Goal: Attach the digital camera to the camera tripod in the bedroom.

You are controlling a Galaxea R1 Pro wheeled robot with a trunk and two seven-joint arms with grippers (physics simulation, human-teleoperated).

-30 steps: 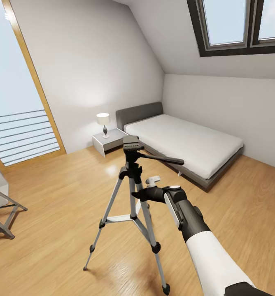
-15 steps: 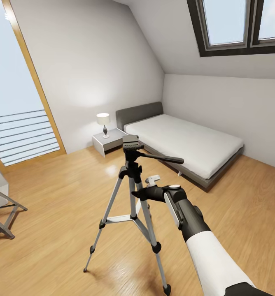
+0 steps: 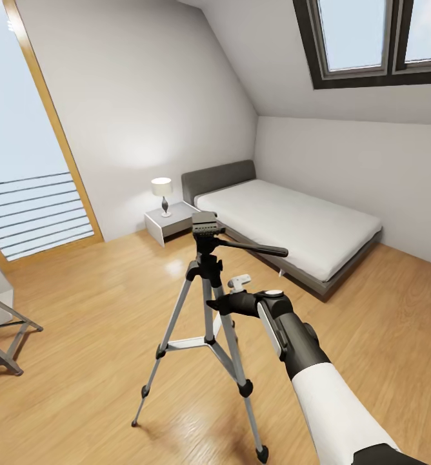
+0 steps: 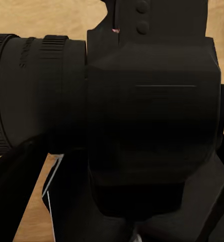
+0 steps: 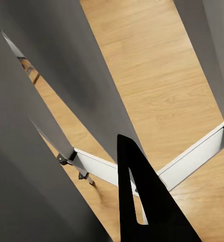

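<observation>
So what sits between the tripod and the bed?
In the head view, bare wood floor separates the tripod from the bed; the tripod's handle reaches toward it.

Right tool [image 3: 231, 302] tips are tucked behind the tripod [image 3: 206, 303] legs mid-frame, so can't tell its grip. Camera [image 4: 142, 116] spills past the wrist frame's edges; stool [image 3: 2, 339] cut off at lower left.

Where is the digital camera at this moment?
The digital camera sits close in front of the left wrist camera, between the left gripper's dark fingers, above the wood floor; the tripod head carries nothing.
</observation>
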